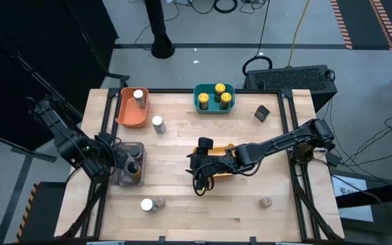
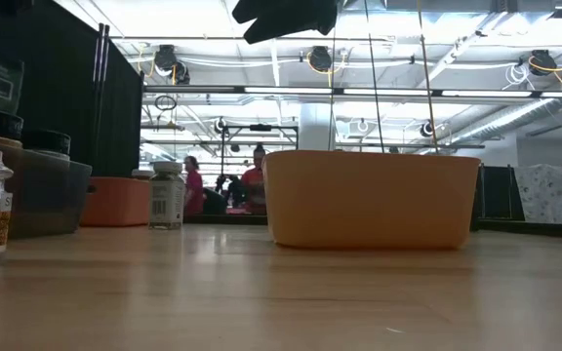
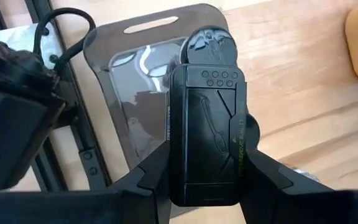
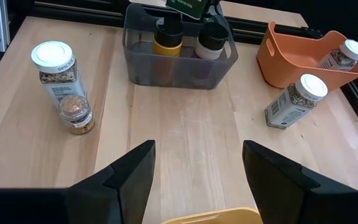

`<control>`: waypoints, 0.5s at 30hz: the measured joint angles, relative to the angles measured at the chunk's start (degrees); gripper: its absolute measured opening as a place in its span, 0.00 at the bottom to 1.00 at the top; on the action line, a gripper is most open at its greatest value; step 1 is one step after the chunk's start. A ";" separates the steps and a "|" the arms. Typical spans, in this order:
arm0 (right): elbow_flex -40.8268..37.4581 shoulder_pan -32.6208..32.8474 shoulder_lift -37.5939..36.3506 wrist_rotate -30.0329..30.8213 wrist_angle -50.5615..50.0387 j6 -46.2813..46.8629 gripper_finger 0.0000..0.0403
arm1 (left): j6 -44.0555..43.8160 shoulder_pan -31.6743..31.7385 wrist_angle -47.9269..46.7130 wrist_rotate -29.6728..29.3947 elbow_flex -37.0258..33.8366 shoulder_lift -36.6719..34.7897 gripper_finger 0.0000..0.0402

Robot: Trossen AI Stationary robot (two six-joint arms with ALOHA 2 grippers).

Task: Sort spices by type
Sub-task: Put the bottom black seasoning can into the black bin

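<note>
- The wooden surface [image 1: 203, 204] carries four bins; people sit far back in the room.
- Left end effector [image 1: 129, 163] is clamped on a black-lidded rectangular container over the grey bin [image 4: 135, 65].
- Right end effector [image 4: 197, 180] hovers partly open above the yellow bin [image 2: 371, 198].
- Three yellow-lidded jars [image 1: 215, 96] fill the teal bin [image 1: 197, 102].
</note>
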 joint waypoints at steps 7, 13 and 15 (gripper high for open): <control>0.00 0.00 0.00 0.02 0.02 0.00 0.56 | 1.36 1.91 0.00 0.39 -2.91 -3.28 0.34; 0.00 0.00 0.00 0.02 0.02 0.00 0.56 | 2.73 3.11 -0.07 2.13 -8.19 -4.12 0.34; 0.00 0.00 0.00 0.02 0.01 0.00 0.56 | 2.71 3.08 0.05 2.19 -9.57 -4.10 0.34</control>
